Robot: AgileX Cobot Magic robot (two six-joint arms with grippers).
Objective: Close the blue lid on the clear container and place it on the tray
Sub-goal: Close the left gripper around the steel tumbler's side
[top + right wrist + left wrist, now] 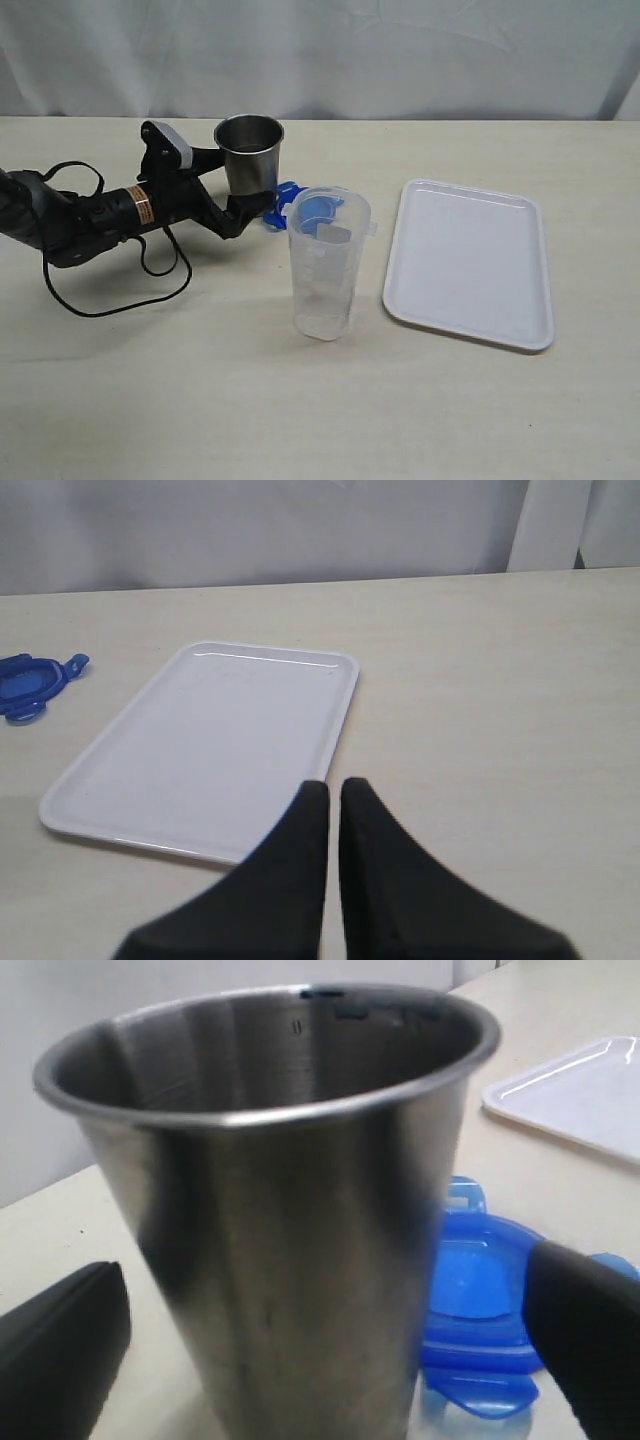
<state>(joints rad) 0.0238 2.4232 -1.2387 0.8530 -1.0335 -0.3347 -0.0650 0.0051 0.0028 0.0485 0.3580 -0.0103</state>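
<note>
The left arm (80,215) lies low across the worktop (200,400). The left pincer (245,208) is spread wide, with a black finger (60,1350) on either side of the steel cup (250,152) and a gap showing at each side, so it grips nothing. Just right of the cup the lid (283,197) lies flat on the worktop, partly behind the container (328,265). The container stands upright and uncovered, near the tray (470,260) but off it. The tray has nothing on it. The right pincer (333,790) is closed and empty, held off to the side of the tray.
</note>
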